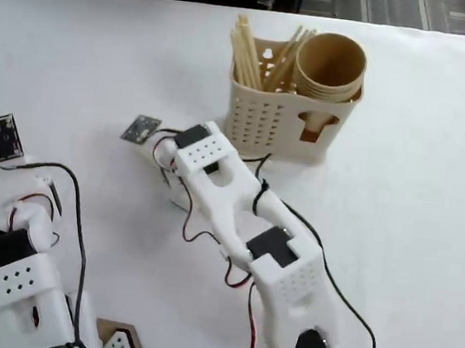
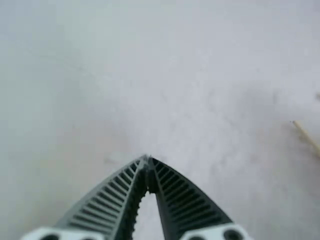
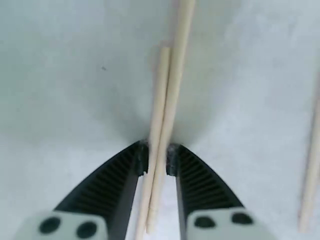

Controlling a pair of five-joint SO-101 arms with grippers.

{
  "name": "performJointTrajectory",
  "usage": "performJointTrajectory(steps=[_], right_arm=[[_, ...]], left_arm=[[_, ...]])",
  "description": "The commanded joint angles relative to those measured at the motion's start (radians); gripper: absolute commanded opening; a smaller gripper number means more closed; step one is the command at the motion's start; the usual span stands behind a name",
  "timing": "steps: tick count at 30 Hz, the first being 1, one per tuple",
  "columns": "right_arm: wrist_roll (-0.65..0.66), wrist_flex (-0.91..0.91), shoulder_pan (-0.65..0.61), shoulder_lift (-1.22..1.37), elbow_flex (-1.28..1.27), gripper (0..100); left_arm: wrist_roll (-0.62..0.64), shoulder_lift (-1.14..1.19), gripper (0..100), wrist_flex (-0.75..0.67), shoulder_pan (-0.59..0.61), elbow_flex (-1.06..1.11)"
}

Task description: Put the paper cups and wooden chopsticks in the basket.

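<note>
R: I'm pinching two chopsticks (image 3: 167, 95) in the right claw (image 3: 156, 159) near the basket (image 1: 275, 127), for lifting | L: left claw (image 2: 148, 165) resting closed; empty

The chopsticks (image 3: 175, 75) are smooth wood, the cups (image 1: 331, 64) matt paper, the basket (image 1: 271, 124) perforated plastic.

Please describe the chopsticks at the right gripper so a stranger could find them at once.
On the white table, beside the basket, is the right gripper. The two chopsticks are clamped side by side between its fingertips; a loose chopstick lies alone nearby, and other chopsticks stand in the basket.
</note>
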State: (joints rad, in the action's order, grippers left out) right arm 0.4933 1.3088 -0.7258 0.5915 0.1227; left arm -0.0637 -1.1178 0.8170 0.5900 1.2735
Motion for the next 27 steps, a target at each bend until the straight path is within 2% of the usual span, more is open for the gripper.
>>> performJointTrajectory(steps=[1, 6, 17, 23, 27], right_arm=[[0.038, 0.077, -0.019, 0.013, 0.043, 1.9], [0.044, 0.147, -0.005, -0.038, 0.103, 1.9], [0.051, 0.291, 0.001, -0.346, 0.1, 1.9], [0.043, 0.295, 0.018, -0.375, 0.086, 1.9], [0.043, 0.251, -0.007, -0.338, -0.026, 2.6]], left_arm=[[0.005, -0.018, 2, -0.018, 0.007, -0.009], [0.005, -0.018, 2, -0.018, 0.007, -0.009], [0.005, -0.018, 2, -0.018, 0.007, -0.009], [0.005, -0.018, 2, -0.018, 0.007, -0.009], [0.005, -0.018, 2, -0.018, 0.007, -0.009]])
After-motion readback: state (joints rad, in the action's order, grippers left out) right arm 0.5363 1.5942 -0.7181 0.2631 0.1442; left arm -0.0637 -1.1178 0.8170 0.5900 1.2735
